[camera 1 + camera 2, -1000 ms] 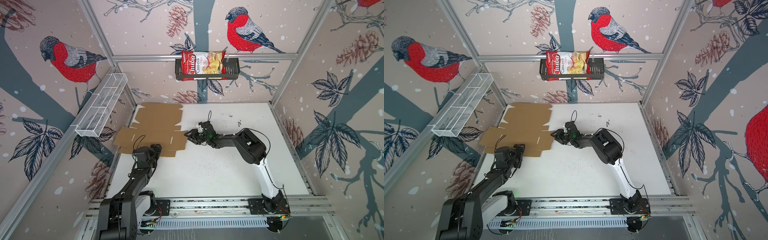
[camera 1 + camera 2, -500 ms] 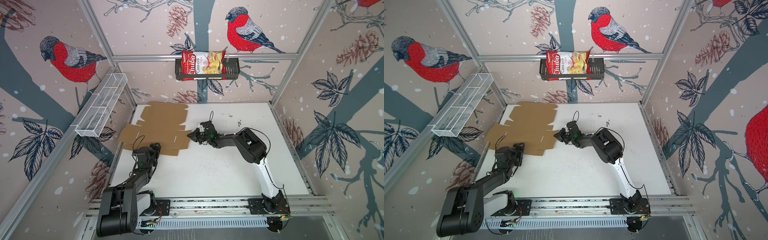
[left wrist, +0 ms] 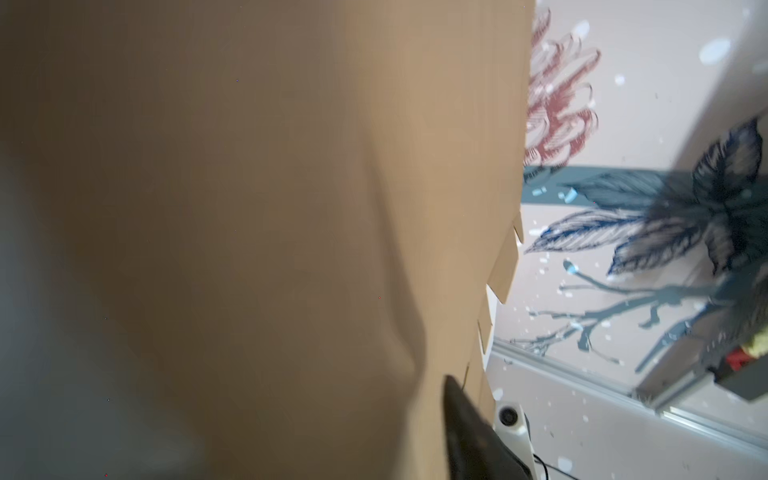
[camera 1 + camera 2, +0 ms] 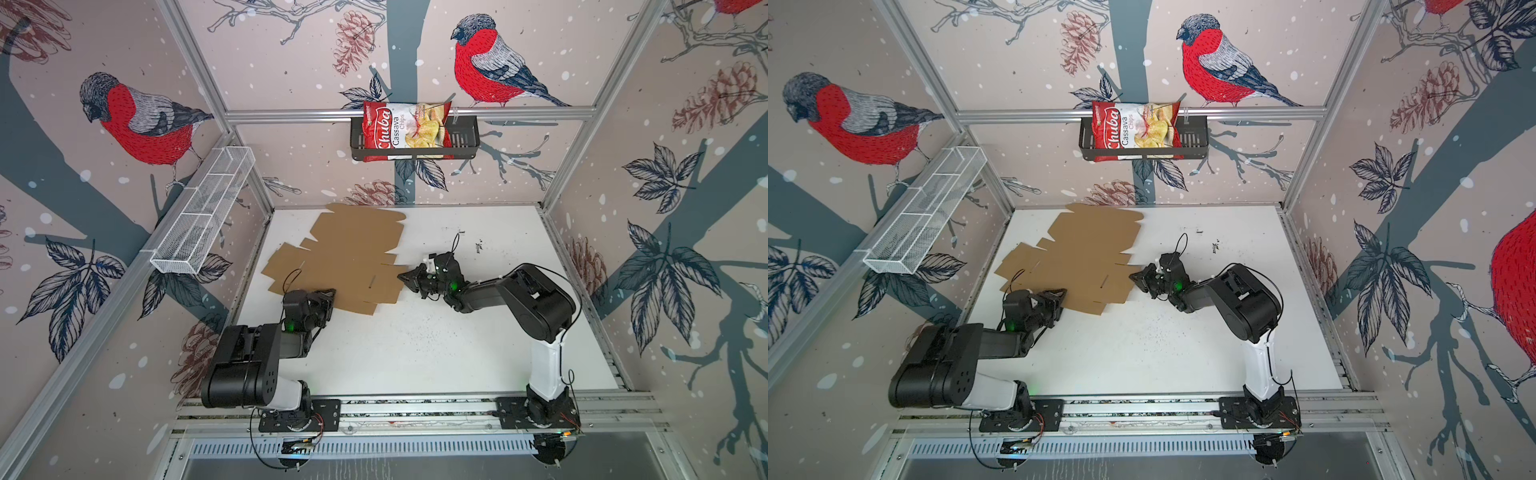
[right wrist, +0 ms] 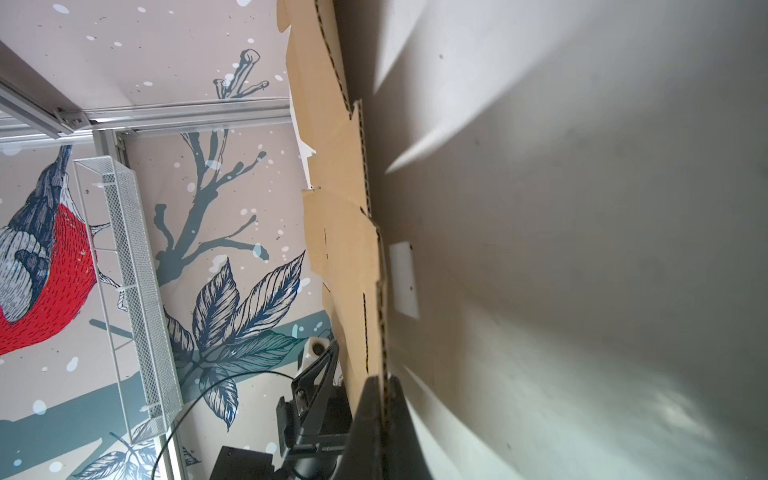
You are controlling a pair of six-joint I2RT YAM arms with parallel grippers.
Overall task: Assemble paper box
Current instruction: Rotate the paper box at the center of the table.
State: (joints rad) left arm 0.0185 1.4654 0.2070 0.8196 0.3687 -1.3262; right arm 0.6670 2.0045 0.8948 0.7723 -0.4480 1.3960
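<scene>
The paper box is a flat brown die-cut cardboard sheet lying at the back left of the white table. My right gripper is shut on the sheet's right edge. In the right wrist view both fingers pinch the corrugated edge of the paper box. My left gripper sits at the sheet's near edge. In the left wrist view the paper box fills most of the picture. One dark finger lies against it and the other is hidden.
A red chips bag stands in a black basket on the back wall. A white wire-mesh shelf hangs on the left wall. Aluminium rails run along the table's front, where both arm bases are mounted.
The right gripper shut on the sheet's right edge and drew the sheet to the right. The left gripper moved to the sheet's near edge, and its arm folded lower.
</scene>
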